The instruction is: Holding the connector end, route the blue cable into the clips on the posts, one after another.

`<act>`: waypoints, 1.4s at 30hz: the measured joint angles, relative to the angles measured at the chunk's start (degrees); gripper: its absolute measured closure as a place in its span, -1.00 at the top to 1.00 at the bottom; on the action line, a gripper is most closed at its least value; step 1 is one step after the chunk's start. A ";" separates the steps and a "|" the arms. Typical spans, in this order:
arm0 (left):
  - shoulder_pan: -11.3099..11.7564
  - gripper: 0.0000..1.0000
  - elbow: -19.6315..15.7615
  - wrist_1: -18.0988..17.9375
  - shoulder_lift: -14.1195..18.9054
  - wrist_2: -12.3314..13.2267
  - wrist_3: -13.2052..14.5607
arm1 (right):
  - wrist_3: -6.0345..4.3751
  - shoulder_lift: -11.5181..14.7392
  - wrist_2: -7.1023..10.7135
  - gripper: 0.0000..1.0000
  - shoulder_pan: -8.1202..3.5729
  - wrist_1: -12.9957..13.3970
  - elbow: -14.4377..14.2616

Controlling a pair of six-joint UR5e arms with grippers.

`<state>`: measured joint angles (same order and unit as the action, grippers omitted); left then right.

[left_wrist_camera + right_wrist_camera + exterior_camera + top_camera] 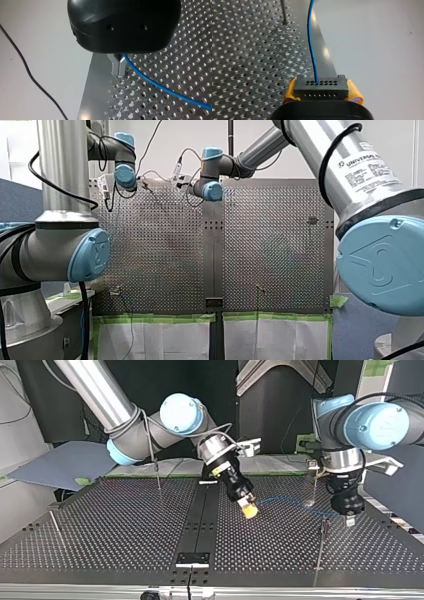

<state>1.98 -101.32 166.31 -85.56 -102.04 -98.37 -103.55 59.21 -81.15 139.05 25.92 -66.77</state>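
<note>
In the right wrist view, my right gripper (pixel 321 86) is shut on a black connector (pixel 321 92), squeezed between its yellow pads (pixel 353 93). The blue cable (pixel 310 45) leaves the connector and runs ahead over the perforated table. In the left wrist view, my left gripper (pixel 119 72) has its metal fingers shut on the blue cable (pixel 160 86) just above the table's edge. Across the top view, the cable (pixel 290 502) spans from my right gripper (pixel 249 510) to my left gripper (pixel 350 521). A thin post (pixel 322 542) stands just beside my left gripper.
More thin posts stand on the perforated table (pixel 125 525): one at the back (pixel 158 474), one at the top view's left (pixel 54 521), and one behind my left gripper (pixel 314 487). A black rail (pixel 200 515) runs down the table's middle. A loose black wire (pixel 32 80) hangs off the table's side.
</note>
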 joint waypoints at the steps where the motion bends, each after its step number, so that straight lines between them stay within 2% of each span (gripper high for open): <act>1: 0.02 -1.00 0.00 -0.03 -0.07 0.17 -0.14 | 0.00 -0.28 -0.07 -1.00 0.06 -0.09 0.01; 6: 0.10 -1.00 0.00 -0.12 -0.70 0.13 -0.89 | -0.04 -1.97 -0.26 -1.00 0.33 -0.38 0.02; 10: 0.21 -1.00 0.00 -0.22 -1.03 -0.04 -0.99 | -0.07 -2.37 -0.44 -1.00 0.33 -0.43 0.05; 20: 0.97 -1.00 0.00 -0.73 -1.13 0.11 -1.61 | -0.09 -3.06 -0.93 -1.00 -0.55 -0.65 0.06; 31: 2.18 -1.00 0.00 -2.98 -2.64 4.65 -5.61 | 0.07 -3.69 -0.76 -1.00 -1.19 -0.39 0.08; 42: 4.12 -1.00 0.00 -4.86 -2.87 7.14 -8.14 | 0.11 -3.78 -0.43 -1.00 -1.35 -0.10 0.46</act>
<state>6.10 -101.32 161.45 -88.43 -94.90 -106.50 -103.44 55.43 -81.58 137.69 25.83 -66.31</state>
